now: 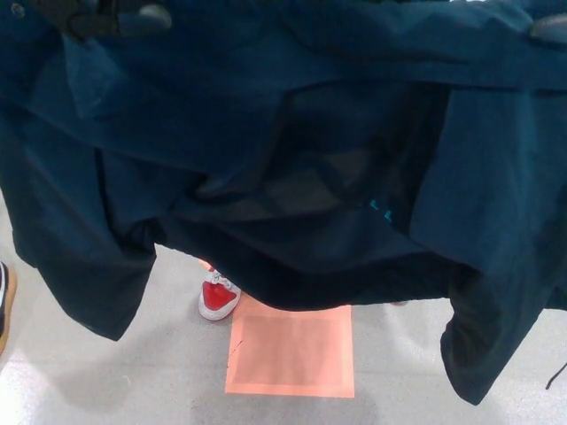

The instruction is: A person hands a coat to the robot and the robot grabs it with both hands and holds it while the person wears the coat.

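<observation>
Right now the coat (pixel 292 150) hangs spread across nearly the whole head view, dark navy, lining side w/ a small teal mark facing the camera, hem sagging low over the floor (pixel 106 381). The left hand (pixel 106 16) is at the top-left edge, fingers still open at the upper edge of the fabric, not pinching it yet as far as I can see. The right hand (pixel 549 28) shows only as a dark sliver at the top-right corner; can't tell what its fingers are doing.

Below the hem: one red-and-white shoe (pixel 218 297) of the person, just beside an orange floor mark (pixel 291 354). Another shoe tip (pixel 3 305) sits at the far left edge.

Risks, as I judge them:
- Coat is heavy & slack; when the person pushes an arm into a sleeve, the pull could drag the fabric out of the left hand, which is still open.
- Right-side hold is unverified; if weak, that shoulder drops & the sleeve opening collapses.
- Fabric blocks the camera, so the robot can't see the person's arms; any hand adjustment is blind.
- The low sleeve at lower right could brush the floor.
</observation>
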